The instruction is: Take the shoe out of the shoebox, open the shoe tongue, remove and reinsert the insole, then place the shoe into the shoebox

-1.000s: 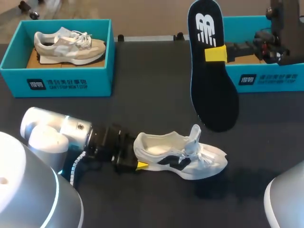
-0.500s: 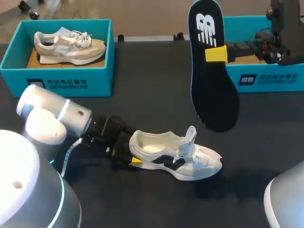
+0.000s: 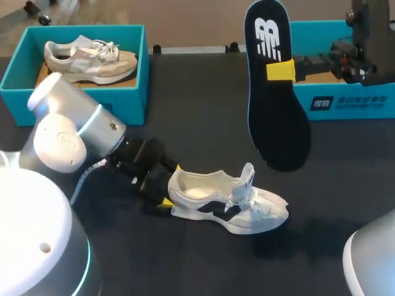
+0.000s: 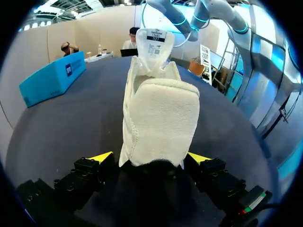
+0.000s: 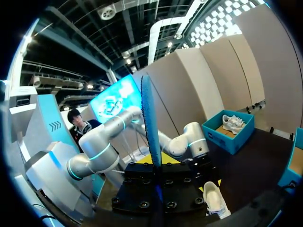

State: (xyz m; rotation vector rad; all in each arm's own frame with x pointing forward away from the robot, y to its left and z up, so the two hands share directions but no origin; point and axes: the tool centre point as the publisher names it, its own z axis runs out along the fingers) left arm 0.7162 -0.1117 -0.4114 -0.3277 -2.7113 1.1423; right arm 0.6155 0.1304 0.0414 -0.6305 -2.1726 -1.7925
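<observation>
A white shoe [image 3: 229, 205] with black side marks lies on the dark table, toe to the right, tongue raised. My left gripper [image 3: 171, 185] stands open at its heel. In the left wrist view the padded heel [image 4: 158, 118] fills the space between the yellow fingertips [image 4: 102, 156]. My right gripper [image 3: 281, 69] is shut on a black insole [image 3: 276, 105], held up in the air over the table's right half. The right wrist view shows this insole [image 5: 150, 137] edge-on, and the shoe [image 5: 215, 198] down below. An open teal shoebox [image 3: 345, 98] stands at the back right, behind my right arm.
A second teal shoebox [image 3: 18, 92] at the back left holds a beige shoe [image 3: 89, 60]. My left arm's bulky elbow [image 3: 58, 139] sits just in front of that box.
The left arm's elbow swung back toward the left box, turning the gripper around the heel. The shoe slid a little to the left. The right arm and insole stayed put.
</observation>
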